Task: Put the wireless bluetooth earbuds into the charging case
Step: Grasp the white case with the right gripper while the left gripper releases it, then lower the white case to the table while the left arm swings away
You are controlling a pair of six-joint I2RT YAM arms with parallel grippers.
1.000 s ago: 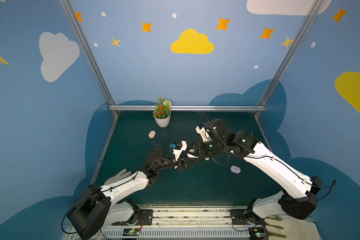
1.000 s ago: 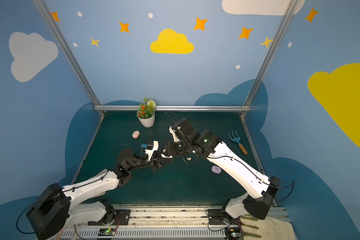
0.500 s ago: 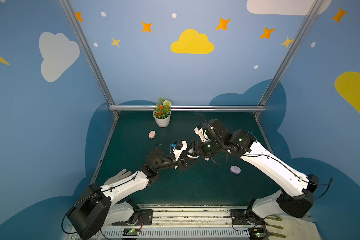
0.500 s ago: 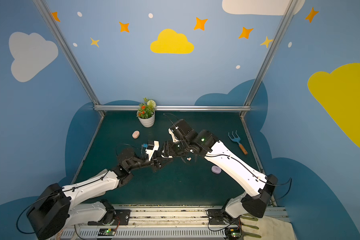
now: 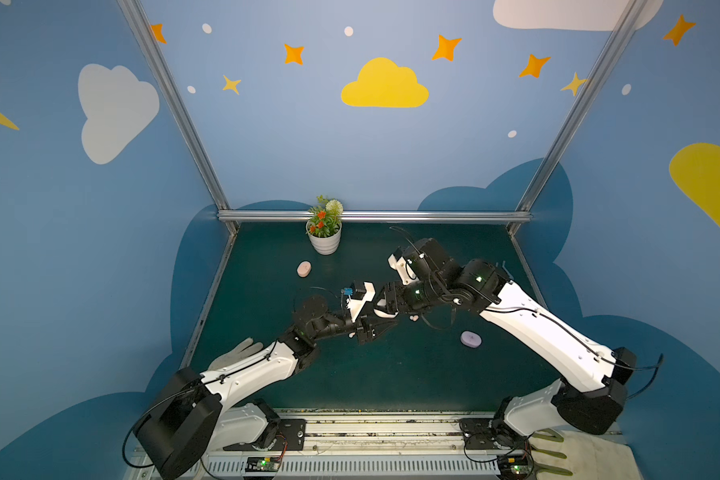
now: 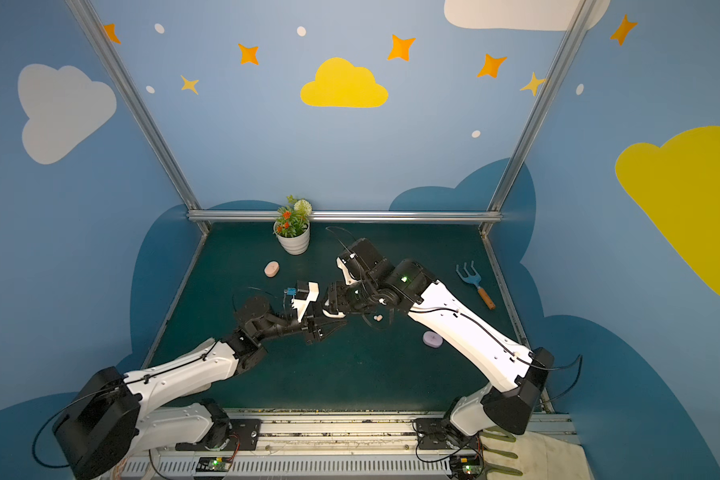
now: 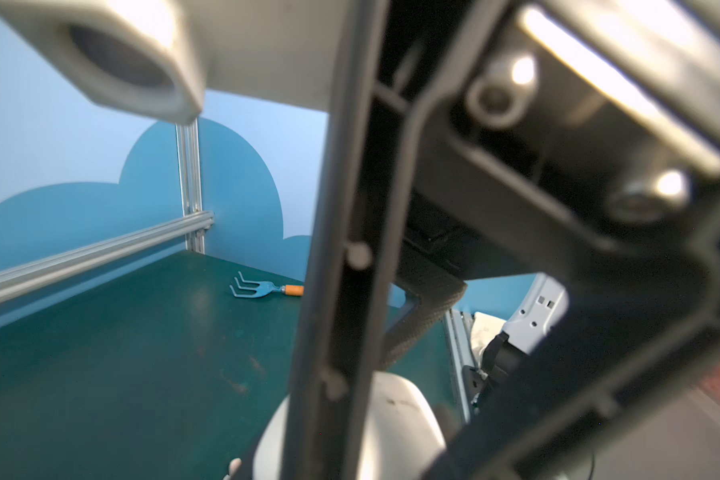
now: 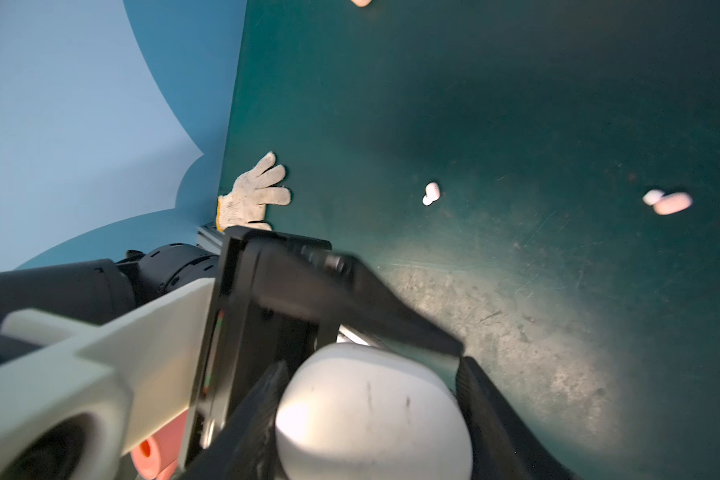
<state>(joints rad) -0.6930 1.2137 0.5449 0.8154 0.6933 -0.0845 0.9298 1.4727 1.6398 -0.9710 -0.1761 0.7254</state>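
Dark green mat [image 5: 391, 382] underneath, both arms meeting mid-table. Right gripper [image 8: 371, 370] is clamped on the white charging case [image 8: 371, 424], one finger on each side. Left gripper [image 5: 379, 328] is right up against it, jaws parted. Loose on the mat close by: one white earbud [image 8: 431, 194], then a pink and whitish pair of earbuds [image 5: 413, 318] under the right arm. Further out, the pink case [image 5: 304, 269] lies towards the back left and the lilac case [image 5: 470, 338] to the right.
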